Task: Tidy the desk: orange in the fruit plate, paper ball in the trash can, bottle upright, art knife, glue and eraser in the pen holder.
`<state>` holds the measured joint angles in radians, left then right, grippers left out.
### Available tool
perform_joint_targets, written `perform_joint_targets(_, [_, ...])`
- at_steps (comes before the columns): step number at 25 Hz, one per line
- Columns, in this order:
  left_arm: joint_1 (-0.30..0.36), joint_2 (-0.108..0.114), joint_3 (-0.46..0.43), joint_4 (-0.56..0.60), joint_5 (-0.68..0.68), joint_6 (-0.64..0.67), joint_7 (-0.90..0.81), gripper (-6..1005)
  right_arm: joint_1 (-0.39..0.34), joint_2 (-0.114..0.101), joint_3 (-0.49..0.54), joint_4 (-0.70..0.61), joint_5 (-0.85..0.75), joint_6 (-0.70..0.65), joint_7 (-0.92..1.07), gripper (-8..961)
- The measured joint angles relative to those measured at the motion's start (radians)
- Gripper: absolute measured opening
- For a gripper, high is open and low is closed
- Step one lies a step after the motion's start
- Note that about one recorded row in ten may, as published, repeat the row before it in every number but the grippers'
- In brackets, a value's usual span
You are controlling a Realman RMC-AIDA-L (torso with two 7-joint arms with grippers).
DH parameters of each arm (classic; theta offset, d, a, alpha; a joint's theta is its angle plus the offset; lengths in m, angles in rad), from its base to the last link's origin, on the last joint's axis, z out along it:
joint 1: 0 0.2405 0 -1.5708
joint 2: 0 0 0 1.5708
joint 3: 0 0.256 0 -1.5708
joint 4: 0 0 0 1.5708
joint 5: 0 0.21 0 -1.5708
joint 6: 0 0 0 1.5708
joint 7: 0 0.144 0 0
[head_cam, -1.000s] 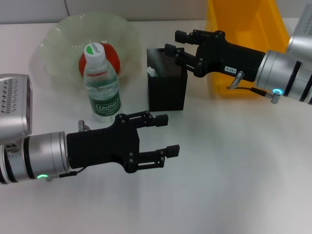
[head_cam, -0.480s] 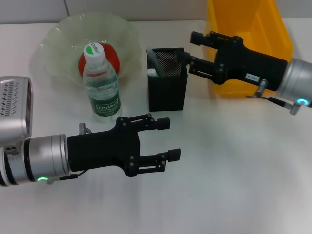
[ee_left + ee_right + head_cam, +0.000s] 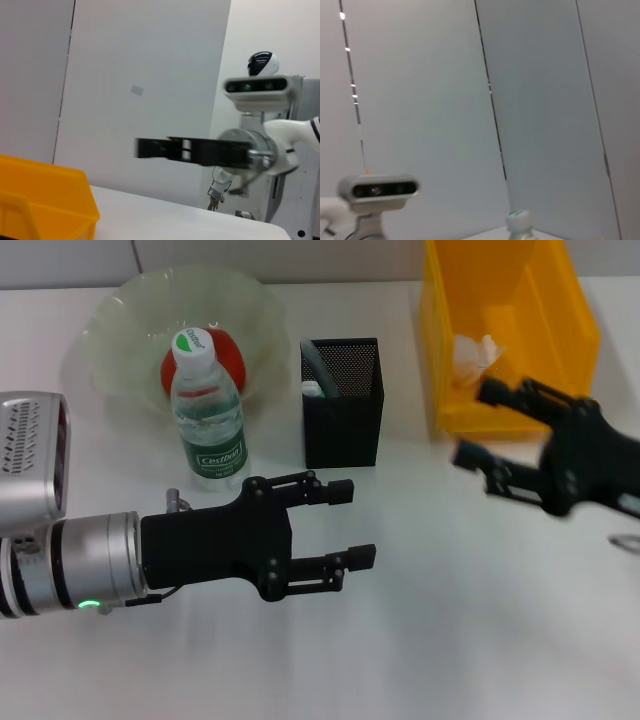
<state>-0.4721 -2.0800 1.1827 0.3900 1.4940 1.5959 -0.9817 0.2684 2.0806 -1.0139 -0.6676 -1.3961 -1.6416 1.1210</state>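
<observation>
One bottle (image 3: 208,410), one orange (image 3: 228,358), two hands (image 3: 347,522).

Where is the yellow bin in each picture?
Head view: the bright yellow rectangular plastic trash can stands at the desk's far right.
Left wrist view: its rim shows at the picture's lower left.
Right wrist view: not in it.
Shared landmark: the right gripper, seen again in the left wrist view.

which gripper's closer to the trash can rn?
Right. The right gripper is open just in front of the trash can; the left gripper, also open, hangs across the desk, in front of the pen holder.
</observation>
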Motion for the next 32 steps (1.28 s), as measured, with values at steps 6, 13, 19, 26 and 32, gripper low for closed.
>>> perform_joint_targets(6, [-0.005, 0.0, 0.02, 0.001, 0.0, 0.019, 0.0, 722, -0.077, 0.002, 0.027, 0.057, -0.152, -0.146, -0.168, 801])
perform_joint_targets(13, [0.022, 0.009, 0.03, 0.01, 0.0, 0.056, -0.003, 722, -0.042, 0.001, 0.018, 0.14, -0.196, -0.116, -0.19, 800])
perform_joint_targets(19, [0.074, 0.015, 0.015, 0.045, 0.005, 0.068, -0.008, 722, 0.039, 0.004, 0.013, 0.25, -0.197, -0.08, -0.269, 800])
perform_joint_targets(26, [0.092, 0.015, 0.015, 0.047, 0.006, 0.067, -0.008, 722, 0.095, 0.007, 0.009, 0.312, -0.207, -0.049, -0.311, 801])
perform_joint_targets(32, [0.099, 0.015, 0.015, 0.047, 0.003, 0.065, -0.008, 722, 0.114, 0.007, 0.009, 0.335, -0.207, -0.046, -0.312, 801])
